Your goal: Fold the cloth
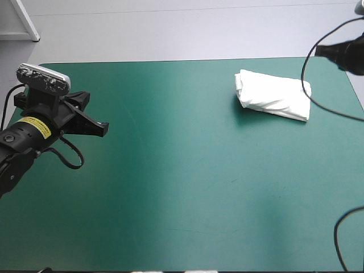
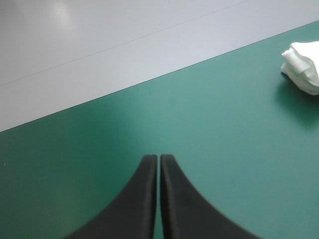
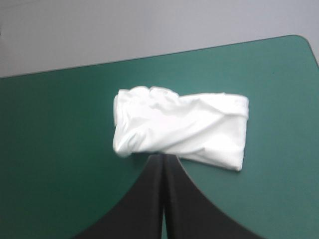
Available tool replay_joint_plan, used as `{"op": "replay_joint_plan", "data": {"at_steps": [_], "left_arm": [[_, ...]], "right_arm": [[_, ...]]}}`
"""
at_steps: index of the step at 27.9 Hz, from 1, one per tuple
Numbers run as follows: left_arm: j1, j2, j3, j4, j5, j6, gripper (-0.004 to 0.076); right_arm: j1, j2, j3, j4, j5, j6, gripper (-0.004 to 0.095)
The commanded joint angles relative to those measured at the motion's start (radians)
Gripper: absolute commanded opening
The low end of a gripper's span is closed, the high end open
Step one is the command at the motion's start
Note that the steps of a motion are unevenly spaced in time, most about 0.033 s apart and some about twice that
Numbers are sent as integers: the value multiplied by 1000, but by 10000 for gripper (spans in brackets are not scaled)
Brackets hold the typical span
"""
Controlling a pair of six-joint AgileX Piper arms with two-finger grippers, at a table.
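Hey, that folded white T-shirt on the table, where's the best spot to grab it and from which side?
Probably the long edge of the T-shirt nearest the right claw, about mid-length, coming from that claw's side. The bundle lies as a flat oblong crosswise just ahead of the shut claw, so pinching across the stacked layers there should keep it folded. The claw must open first.

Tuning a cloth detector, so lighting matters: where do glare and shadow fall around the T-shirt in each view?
High view: the T-shirt throws a thin dark shadow along its near edge; pale sheen lies on the teal-green cover. Left wrist view: darker shadow under the T-shirt's end. Right wrist view: its middle folds glare white, just ahead of the shut right hand.
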Motion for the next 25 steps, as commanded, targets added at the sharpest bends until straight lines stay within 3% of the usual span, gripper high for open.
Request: {"op": "replay_joint_plan", "data": {"at_steps": [1,5,12,19,25], "left_arm": [[-4,-11,-22,12,-45,-4,19],[-4,-11,-15,12,10,28,19],[-4,-13,111,6,-10,43,19],[-4,-30,290,-21,-70,43,19],[-4,-149,512,-40,-196,43,19]], "right_arm": [[19,-202,186,17,-46,-51,-17],[25,-442,493,14,-71,-142,-17],[25,-790,877,5,-324,-231,-17],[25,-902,1098,29,-431,-305,-17],[25,-1008,1335,170,-540,-400,-17]]}}
